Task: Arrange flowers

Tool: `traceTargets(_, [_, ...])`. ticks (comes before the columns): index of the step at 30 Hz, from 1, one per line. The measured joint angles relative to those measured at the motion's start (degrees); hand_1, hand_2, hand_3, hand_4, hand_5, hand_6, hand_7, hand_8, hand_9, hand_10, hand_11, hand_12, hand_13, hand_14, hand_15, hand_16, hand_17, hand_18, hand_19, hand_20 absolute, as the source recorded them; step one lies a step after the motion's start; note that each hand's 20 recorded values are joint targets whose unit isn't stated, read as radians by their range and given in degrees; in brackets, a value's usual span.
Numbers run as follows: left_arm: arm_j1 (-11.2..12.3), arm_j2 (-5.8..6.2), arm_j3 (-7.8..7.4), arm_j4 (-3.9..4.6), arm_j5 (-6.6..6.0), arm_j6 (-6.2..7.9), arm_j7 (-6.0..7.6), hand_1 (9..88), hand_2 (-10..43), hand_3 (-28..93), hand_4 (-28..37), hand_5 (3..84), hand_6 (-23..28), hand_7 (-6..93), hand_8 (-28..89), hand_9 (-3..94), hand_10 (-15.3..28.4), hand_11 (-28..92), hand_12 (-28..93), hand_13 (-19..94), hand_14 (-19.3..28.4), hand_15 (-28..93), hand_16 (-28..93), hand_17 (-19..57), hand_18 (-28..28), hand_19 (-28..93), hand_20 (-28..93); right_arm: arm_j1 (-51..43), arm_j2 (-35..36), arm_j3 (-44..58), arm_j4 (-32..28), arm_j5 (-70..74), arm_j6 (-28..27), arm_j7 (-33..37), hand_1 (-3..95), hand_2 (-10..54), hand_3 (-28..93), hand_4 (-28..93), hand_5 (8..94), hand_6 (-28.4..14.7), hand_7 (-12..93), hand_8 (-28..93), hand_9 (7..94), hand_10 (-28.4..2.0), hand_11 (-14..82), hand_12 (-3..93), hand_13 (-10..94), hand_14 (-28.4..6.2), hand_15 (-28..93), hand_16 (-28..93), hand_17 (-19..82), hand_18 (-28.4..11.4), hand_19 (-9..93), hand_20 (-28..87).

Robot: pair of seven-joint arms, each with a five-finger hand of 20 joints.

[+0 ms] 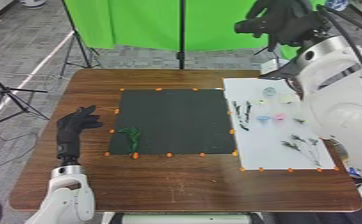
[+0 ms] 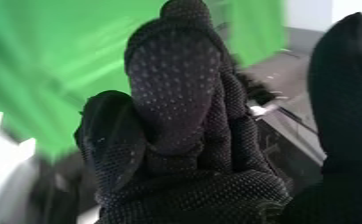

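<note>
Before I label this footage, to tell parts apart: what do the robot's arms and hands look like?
The left arm and right arm are white, with rounded casings; a black cable runs along the right one. The left robot hand and right robot hand are gloved in black fabric, the right's dotted with small pale spots.

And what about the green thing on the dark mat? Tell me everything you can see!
The green thing looks like a bit of leafy greenery, long and narrow, with a bumpy, crinkly outline. It lies on the dark mat, near the mat's lower left corner in the head view, with its long side running roughly up and down the picture. I can't tell if it's real or pretend. No hand is touching it; the robot's left hand is off to its left, beyond the mat's edge.
</note>
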Motion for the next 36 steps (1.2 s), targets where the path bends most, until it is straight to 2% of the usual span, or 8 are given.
traceTargets(8, [0.15, -0.31, -0.44, -0.04, 0.26, -0.45, -0.25, 27.2, 7.1, 58, -24.9, 63.5, 8.2, 8.3, -5, 64.8, 17.1, 23, 14, 62, 21.0, 40, -3, 19.0, 24.1, 63, 20, -19.25, 6.63, 16.23, 0.92, -15.84, -16.58, -0.57, 31.5, -9.5, 57, -21, 62.6, -5.7, 17, -5, 82.4, -14.1, 18.0, 19.1, 94, -3.2, 49, 24, 64, -11.8, 91, 38])
traceTargets(12, [0.17, -0.35, -0.50, -0.04, 0.28, -0.56, -0.29, 27.4, 6.8, 58, -24.6, 63.4, 8.2, 8.3, -5, 64.7, 17.1, 23, 14, 62, 21.0, 40, -3, 18.9, 24.1, 63, 20, -27.57, 6.76, 23.20, 0.91, -15.12, -20.82, 1.50, 31.6, -9.5, 57, -20, 63.5, -6.4, 16, -5, 83.3, -14.3, 18.0, 19.1, 94, -3.1, 49, 25, 64, -11.6, 91, 37])
traceTargets(17, [0.25, -0.42, -0.63, -0.11, 0.48, -0.65, -0.34, 27.6, 6.8, 58, -24.5, 63.4, 8.2, 8.3, -5, 64.8, 17.1, 23, 14, 62, 21.0, 40, -3, 18.9, 24.1, 63, 20, -35.99, 6.57, 29.62, 0.65, -7.40, -26.88, 8.79, 32.1, -9.5, 57, -20, 64.3, -6.8, 15, -5, 84.6, -14.8, 18.0, 19.0, 94, -2.9, 49, 24, 64, -11.3, 91, 37])
traceTargets(24, [0.68, -0.52, -1.02, -0.27, 0.54, -0.71, -0.49, 27.8, 6.7, 58, -24.1, 63.4, 8.2, 8.3, -5, 64.8, 17.1, 23, 14, 62, 21.1, 40, -3, 19.0, 24.1, 63, 20, -45.18, 5.12, 33.42, 0.14, -2.94, -27.61, 13.55, 32.9, -9.5, 56, -19, 66.4, -7.6, 14, -5, 86.9, -15.2, 17.9, 18.8, 94, -2.5, 51, 23, 66, -10.7, 92, 36])
traceTargets(29, [0.68, -0.52, -1.01, -0.27, 0.56, -0.89, -0.50, 27.9, 6.7, 58, -24.1, 63.4, 8.2, 8.4, -5, 64.7, 17.1, 23, 14, 62, 21.1, 40, -3, 18.9, 24.0, 63, 20, -45.92, 3.33, 31.97, 0.12, 4.59, -26.64, 18.57, 33.5, -9.5, 56, -19, 66.8, -8.1, 14, -5, 87.0, -15.3, 17.8, 18.7, 94, -2.4, 51, 22, 66, -10.3, 91, 36])
traceTargets(36, [0.62, -0.51, -0.96, -0.26, 0.61, -1.33, -0.52, 27.9, 6.7, 58, -24.0, 63.4, 8.2, 8.3, -5, 64.7, 17.1, 23, 14, 62, 21.1, 40, -3, 19.0, 24.0, 63, 20, -45.80, 1.56, 29.72, 0.99, 3.58, -25.39, 18.60, 35.2, -9.5, 57, -19, 67.2, -8.2, 14, -5, 86.6, -15.5, 16.9, 17.8, 94, -2.3, 52, 21, 67, -9.7, 91, 35])
